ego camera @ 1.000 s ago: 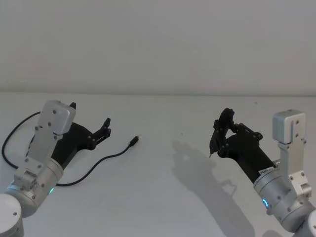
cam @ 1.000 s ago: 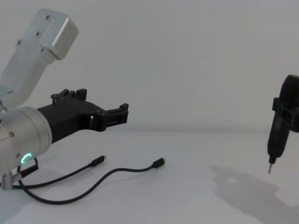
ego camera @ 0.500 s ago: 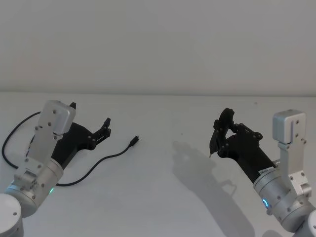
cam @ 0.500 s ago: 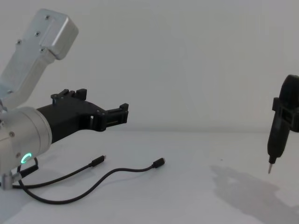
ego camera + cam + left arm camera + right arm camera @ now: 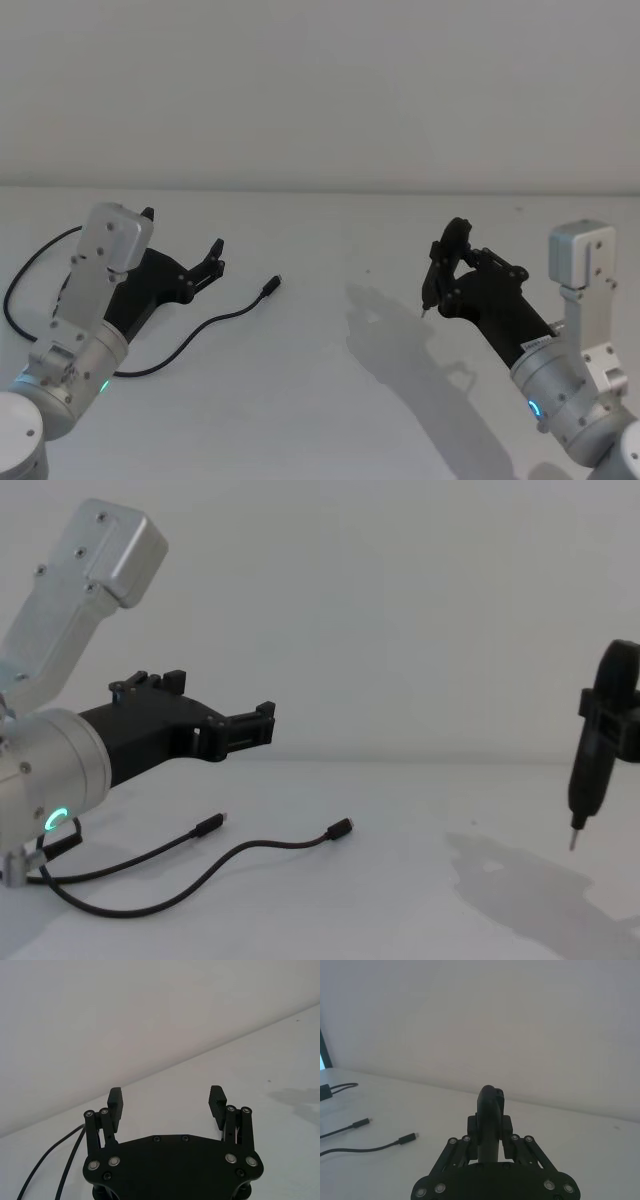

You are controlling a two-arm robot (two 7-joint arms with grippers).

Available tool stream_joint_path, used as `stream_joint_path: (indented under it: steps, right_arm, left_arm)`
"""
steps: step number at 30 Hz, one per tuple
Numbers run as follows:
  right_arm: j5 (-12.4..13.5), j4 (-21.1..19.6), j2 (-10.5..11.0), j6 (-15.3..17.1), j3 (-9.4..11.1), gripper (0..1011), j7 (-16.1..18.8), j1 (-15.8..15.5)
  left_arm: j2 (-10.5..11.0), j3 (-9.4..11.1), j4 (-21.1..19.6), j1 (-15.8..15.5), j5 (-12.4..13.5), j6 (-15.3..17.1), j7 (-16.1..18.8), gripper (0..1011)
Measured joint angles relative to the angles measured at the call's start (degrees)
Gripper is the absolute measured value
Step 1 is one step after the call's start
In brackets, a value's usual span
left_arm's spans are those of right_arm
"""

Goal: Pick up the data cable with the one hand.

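Hovering open above a cable we have not yet touched

Our left gripper (image 5: pixel 215 257) hangs above the surface (image 5: pixel 320 225) with its two fingers (image 5: pixel 115 1101) spread wide and nothing between them. The data cable (image 5: pixel 215 320) lies flat on the surface, below the gripper and a little to its right, curving loosely. One plug (image 5: pixel 271 287) points toward the middle, while the cord runs back under our left arm and loops out on the far left. From the chest view we see a second plug (image 5: pixel 208 826) lying near the first strand. Our right gripper (image 5: pixel 445 272) sits well apart on the right, clamped on a black pen-shaped tool (image 5: pixel 592 765), and it is starting to move left.

We see three risks from here:

- **Missing the cord:** It is thin and lies flat, so a descent that stops short would close on air, and one that goes too deep would press the fingertips into the surface.
- **Catching the wrong strand:** With two strands lying close together, we might pinch both or take the wrong one.
- **Slipping or snagging:** A grip close to a plug could let the limp cord slide out, and the stretch lying under our own arm might snag as we lift.
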Motion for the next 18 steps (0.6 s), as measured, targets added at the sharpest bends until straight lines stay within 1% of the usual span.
stream_joint_path:
  steps: [3,10,11,14,15,18]
  right_arm:
    - [0.00,0.70,-0.14,-0.04,-0.33,274,0.58,0.75]
    - [0.00,4.25,-1.37,-0.35,-2.20,274,3.40,4.68]
    - [0.00,5.18,-1.85,-0.39,-2.71,275,4.05,5.79]
    - [0.01,6.79,-2.67,-0.40,-3.57,274,5.05,7.60]
    - [-0.02,8.13,-3.43,-0.41,-4.29,275,5.77,9.13]
    - [-0.17,10.51,-4.77,-0.44,-5.33,274,6.80,11.79]
  left_arm:
    - [0.00,0.00,0.00,0.00,0.00,0.00,0.00,1001]
    - [0.00,0.00,0.00,0.00,0.00,0.00,0.00,1001]
    - [0.00,0.00,0.00,0.00,0.00,0.00,0.00,1001]
    - [0.00,0.00,0.00,0.00,0.00,0.00,0.00,1001]
    - [0.00,0.00,0.00,0.00,0.00,0.00,0.00,1001]
    - [0.00,0.00,0.00,0.00,0.00,0.00,0.00,1001]
